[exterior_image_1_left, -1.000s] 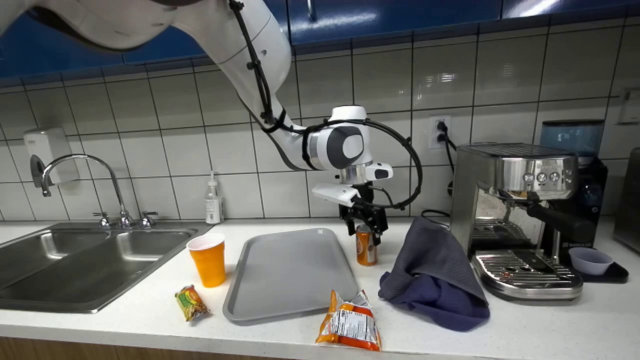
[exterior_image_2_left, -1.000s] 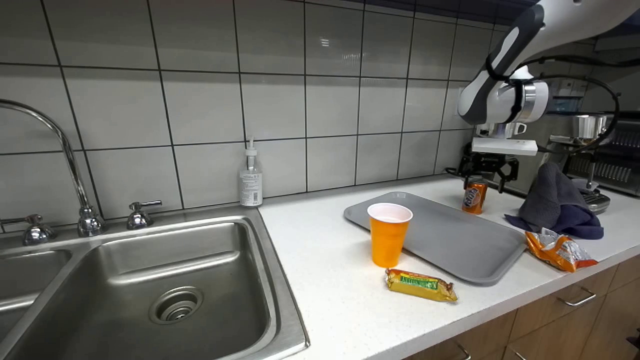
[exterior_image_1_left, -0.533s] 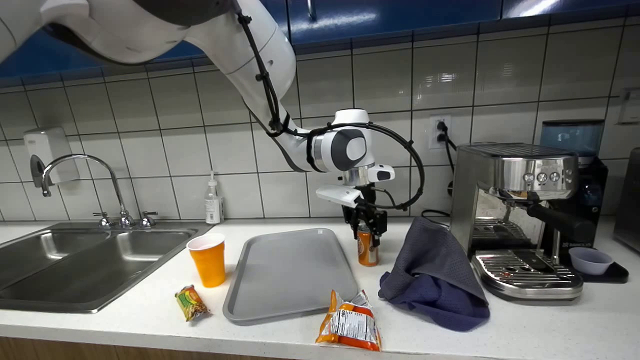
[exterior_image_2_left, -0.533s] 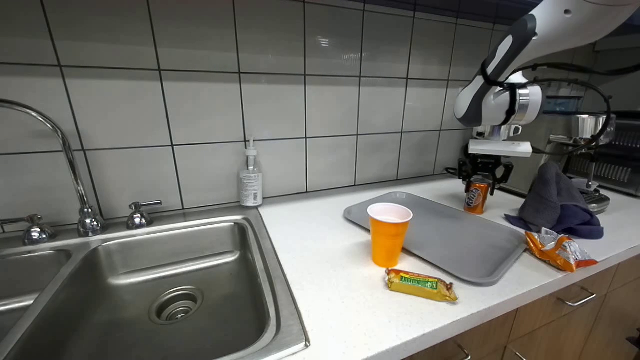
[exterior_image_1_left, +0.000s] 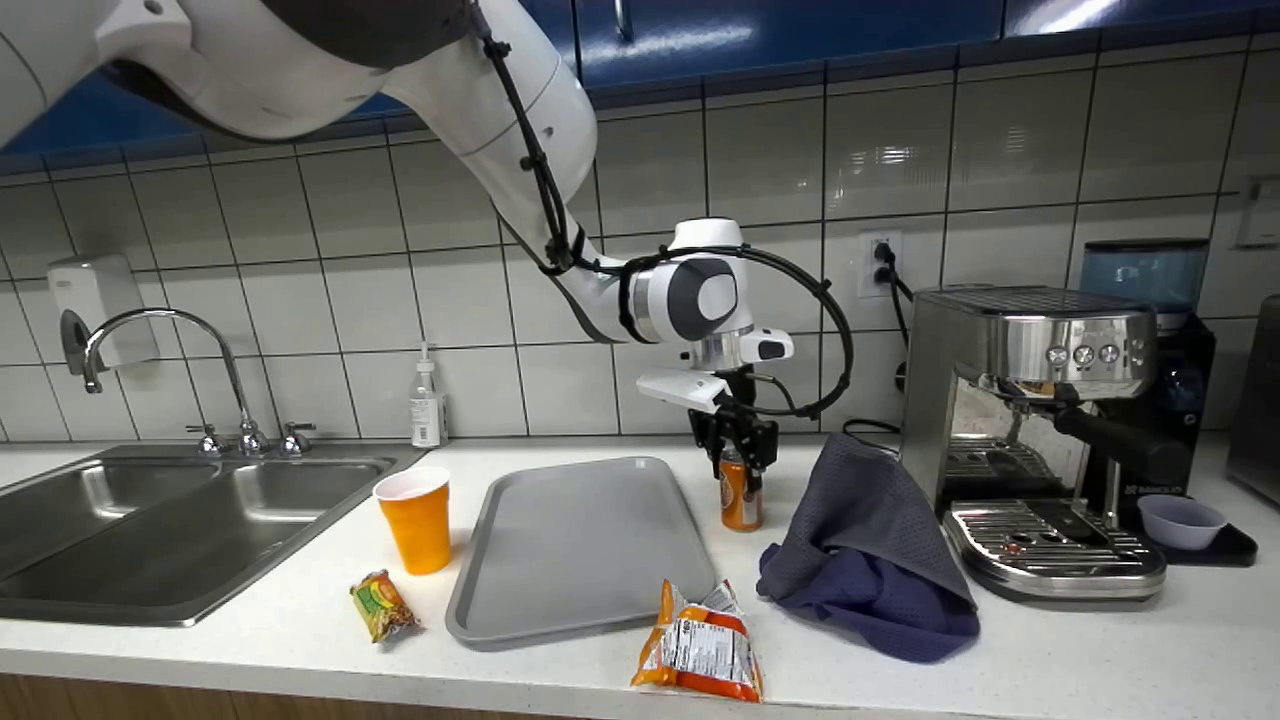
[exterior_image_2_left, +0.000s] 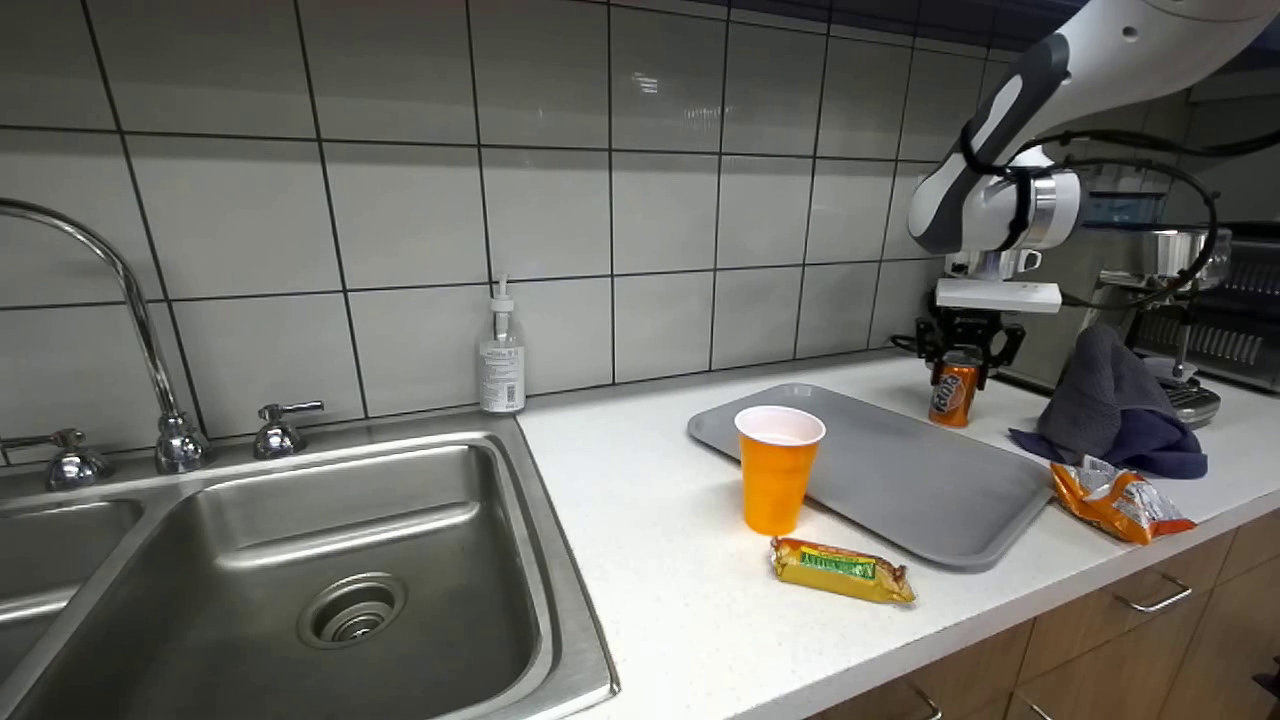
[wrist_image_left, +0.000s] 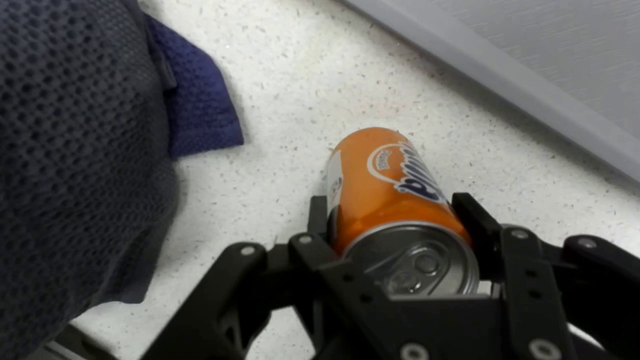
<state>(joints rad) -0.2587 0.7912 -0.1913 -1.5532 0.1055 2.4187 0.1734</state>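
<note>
An orange soda can (exterior_image_1_left: 740, 507) stands upright on the white counter, between the grey tray (exterior_image_1_left: 580, 550) and the dark towel (exterior_image_1_left: 865, 530). My gripper (wrist_image_left: 389, 202) reaches down over its top, one finger on each flank. Both fingers (wrist_image_left: 472, 217) press against the upper part of the can (wrist_image_left: 380, 185) in the wrist view, and no gap shows. The can's silver lid with its pull tab faces the palm, its near edge hidden by the gripper. In an exterior view the can (exterior_image_2_left: 952, 400) still rests on the counter, with the black gripper (exterior_image_2_left: 960, 378) around its upper part.
An orange cup (exterior_image_1_left: 418, 525) and a small snack bar (exterior_image_1_left: 383, 605) lie left of the tray. A chip bag (exterior_image_1_left: 700, 650) sits at its front corner. An espresso machine (exterior_image_1_left: 1040, 350) stands beyond the towel. At the left is a steel sink (exterior_image_2_left: 400, 560).
The fingers have closed from wide apart onto the can's sides. The gripper has come down a little, and the can has shifted slightly toward the towel.
</note>
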